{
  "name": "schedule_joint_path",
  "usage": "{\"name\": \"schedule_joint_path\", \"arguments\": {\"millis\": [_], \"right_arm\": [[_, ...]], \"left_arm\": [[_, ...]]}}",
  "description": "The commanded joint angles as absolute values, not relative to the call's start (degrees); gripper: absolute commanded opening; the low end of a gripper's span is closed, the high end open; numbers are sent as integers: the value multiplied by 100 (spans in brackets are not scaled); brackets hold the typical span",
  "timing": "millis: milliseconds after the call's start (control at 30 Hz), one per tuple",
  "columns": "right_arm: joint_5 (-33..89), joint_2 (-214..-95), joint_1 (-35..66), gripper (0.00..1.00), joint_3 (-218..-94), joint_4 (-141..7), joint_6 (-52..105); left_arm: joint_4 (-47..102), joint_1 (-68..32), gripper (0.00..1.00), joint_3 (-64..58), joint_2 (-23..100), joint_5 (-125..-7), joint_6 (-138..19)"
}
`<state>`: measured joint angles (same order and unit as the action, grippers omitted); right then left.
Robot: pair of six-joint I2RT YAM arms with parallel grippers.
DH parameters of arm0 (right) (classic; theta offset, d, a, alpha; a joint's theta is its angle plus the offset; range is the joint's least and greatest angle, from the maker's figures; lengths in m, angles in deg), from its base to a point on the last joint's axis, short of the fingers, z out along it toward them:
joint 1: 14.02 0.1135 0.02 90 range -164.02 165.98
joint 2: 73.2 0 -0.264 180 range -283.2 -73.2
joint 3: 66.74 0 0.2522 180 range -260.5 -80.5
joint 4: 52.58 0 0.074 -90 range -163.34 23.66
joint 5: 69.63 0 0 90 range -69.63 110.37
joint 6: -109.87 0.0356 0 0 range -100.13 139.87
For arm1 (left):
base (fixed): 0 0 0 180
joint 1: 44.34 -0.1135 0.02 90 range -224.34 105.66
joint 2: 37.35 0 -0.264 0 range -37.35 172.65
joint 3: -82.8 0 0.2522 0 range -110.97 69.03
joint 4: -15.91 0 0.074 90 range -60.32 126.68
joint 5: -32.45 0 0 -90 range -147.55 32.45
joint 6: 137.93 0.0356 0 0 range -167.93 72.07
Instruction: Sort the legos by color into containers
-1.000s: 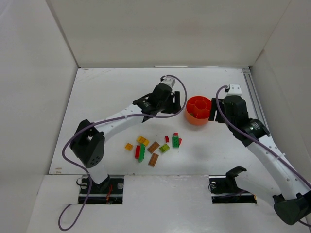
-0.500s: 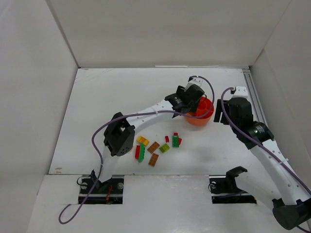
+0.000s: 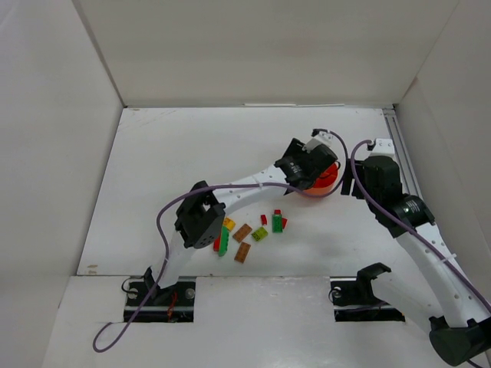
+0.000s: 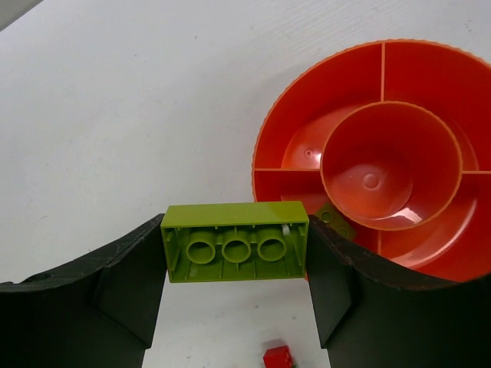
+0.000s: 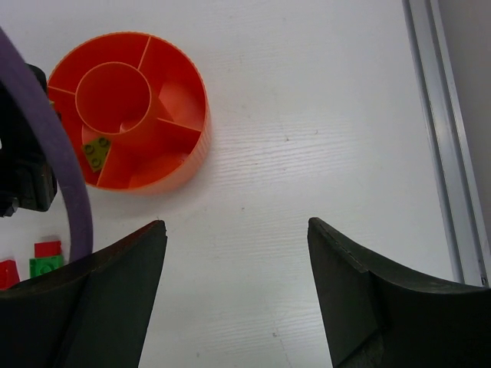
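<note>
Lime lego: your left claw is clamped on it, one black finger flat on each short end. The hollow underside with its three tubes faces the wrist camera. The jaws stand about a brick-length apart and nothing else is in them. The brick hangs level at the bowl rim, with its right end over the edge. How high it sits above the bowl you cannot tell.

From the top view, the left claw covers most of the bowl, so only a sliver of orange shows.

Inside the bowl, one small lime plate lies flat in an outer wedge compartment, touching the centre cup wall. The centre cup holds nothing.

Your right claw has its fingers spread wide and grips nothing, with only white table between them. It sits just beside the bowl on the right, clear of the rim.

The rest of the legos are loose on the table, near your side of the bowl:
- green lego
- red lego
- brown lego
- second brown lego
- yellow lego, partly under the left arm's elbow
</note>
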<state>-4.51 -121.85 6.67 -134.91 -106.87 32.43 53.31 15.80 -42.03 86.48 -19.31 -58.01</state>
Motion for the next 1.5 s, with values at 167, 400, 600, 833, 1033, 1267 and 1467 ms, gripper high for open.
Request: {"name": "schedule_joint_path", "arguments": {"millis": [167,400,600,833,1033,1267,1467], "right_arm": [[-529,-12093,646,79,-13473,-10624,3191],[-582,-12040,646,81,-13473,-10624,3191],[-582,-12040,646,81,-13473,-10624,3191],[-582,-12040,646,81,-13473,-10624,3191],[-635,-12040,646,81,-13473,-10624,3191],[-635,-12040,646,85,-13473,-10624,3191],[-635,-12040,646,85,-13473,-10624,3191]], "left_arm": [[5191,1560,44,-4355,8692,-1914,-5365],[5138,1666,45,-4233,8693,-2318,-5171],[5138,1666,47,-4294,8807,-2389,-5118],[5209,1666,47,-4478,9000,-2336,-5118],[5209,1666,48,-4531,9053,-2389,-5118],[5270,1666,56,-4531,9000,-2687,-5179],[5270,1666,64,-4584,8939,-2960,-5179]]}}
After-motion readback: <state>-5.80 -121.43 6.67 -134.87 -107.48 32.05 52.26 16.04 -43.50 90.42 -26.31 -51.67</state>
